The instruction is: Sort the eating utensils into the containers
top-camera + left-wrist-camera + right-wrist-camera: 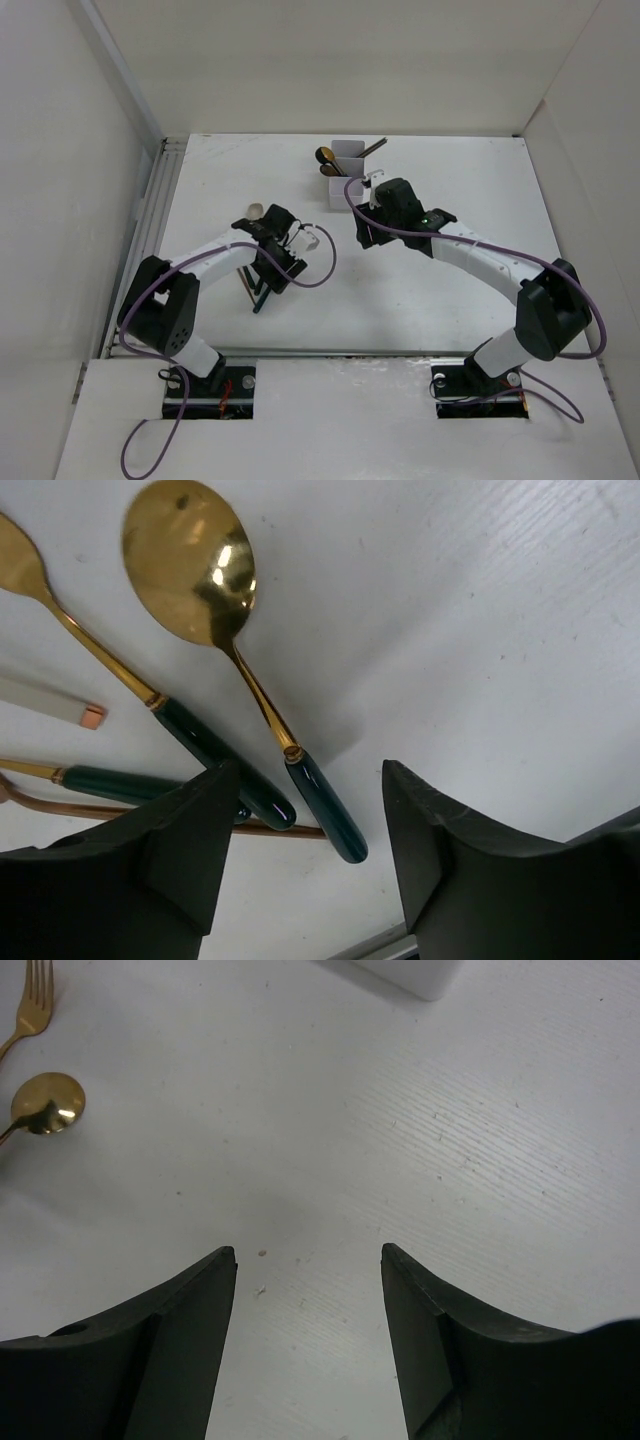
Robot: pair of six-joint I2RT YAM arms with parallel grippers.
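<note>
Left gripper (308, 780) hangs low over the loose pile of utensils (256, 288) at left-centre of the white table (470, 180). Jaws wide, nothing held.

Left wrist view:
- The dark green handle end of a big gold spoon (190, 565) lies flat on the table between the black fingers (170, 860).
- A gold fork (22, 562) sits just beside it on the left. It has the same green handle and runs roughly parallel, its end just right of the left finger.
- Further left are a pale stick with a copper tip (55, 705) and a third green handle with a gold neck (110, 783).
- A thin copper rod (275, 829) crosses at the handle ends; touching or not, cannot tell.

In the top view a pale wooden spoon (255, 210) lies just beyond the pile.

Right gripper (308, 1255) also has its jaws wide and empty, over bare table near the white container (352, 190). Its wrist view shows a gold fork (35, 1000) and a small gold spoon (47, 1103) at far left. A corner of the box is at the top edge.

The container stands at far centre of the table. Spoon heads (325, 157) stick out on its left side and a thin dark stick (375, 148) leans out to the right. Which compartments they sit in, cannot tell.
</note>
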